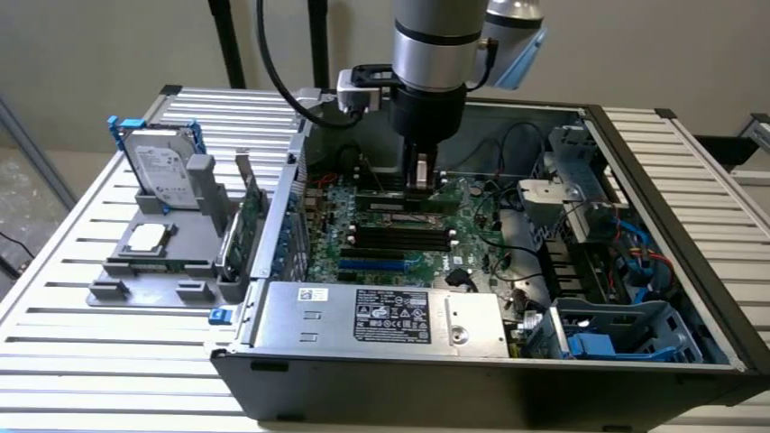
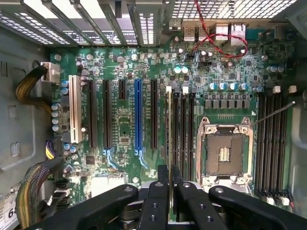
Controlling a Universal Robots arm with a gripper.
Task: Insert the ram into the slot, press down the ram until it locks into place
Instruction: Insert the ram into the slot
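Gripper [image 2: 170, 186] with jaws clamped on the ram [image 2: 169, 129], held edge-on between them; black memory slot [image 2: 176, 129] just beside, beyond the fingertips, on motherboard [image 2: 124, 72]

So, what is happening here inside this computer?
A robot arm reaches into an open computer case. Its jaws are closed on the ram, holding it on edge, lined up along the black memory slots on the motherboard. Whether it already sits in a slot, I cannot tell.
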